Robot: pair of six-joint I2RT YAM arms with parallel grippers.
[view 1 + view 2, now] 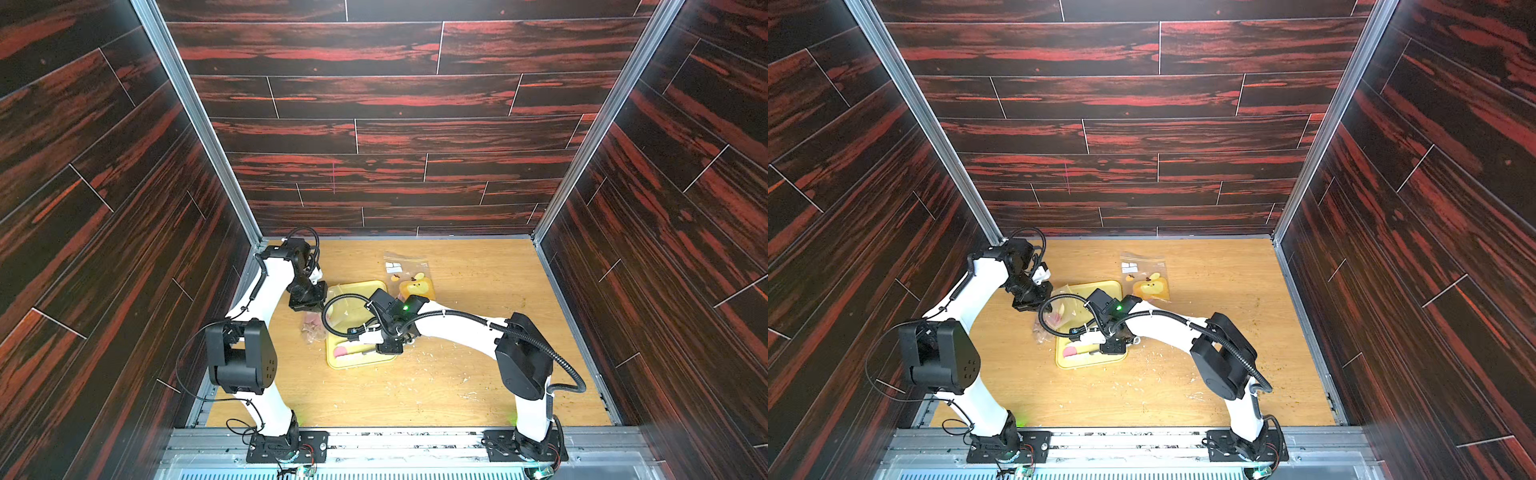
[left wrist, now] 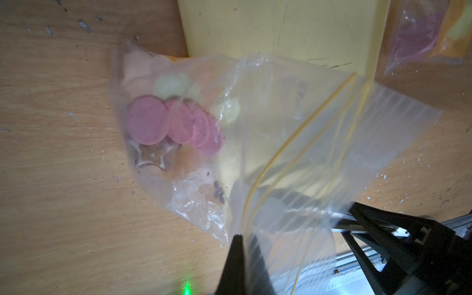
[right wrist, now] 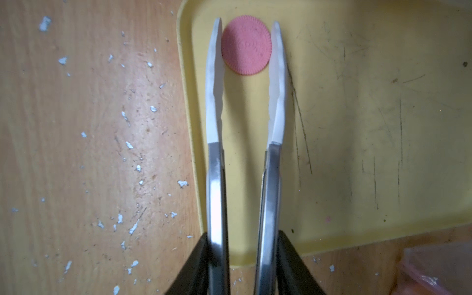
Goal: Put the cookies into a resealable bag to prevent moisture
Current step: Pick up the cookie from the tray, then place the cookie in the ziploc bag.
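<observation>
My right gripper point(image 3: 245, 265) clamps the tongs point(image 3: 215, 178), tips straddling one cookie point(image 3: 245, 45) at the near left of the tray point(image 3: 357, 127); an uneven squeeze could flip it. My left gripper point(image 2: 244, 258) pinches the bag point(image 2: 293, 115) rim, other cookies point(image 2: 148, 120) inside; its mouth may sag. In both top views the right arm point(image 1: 457, 328) hides the tray's middle
</observation>
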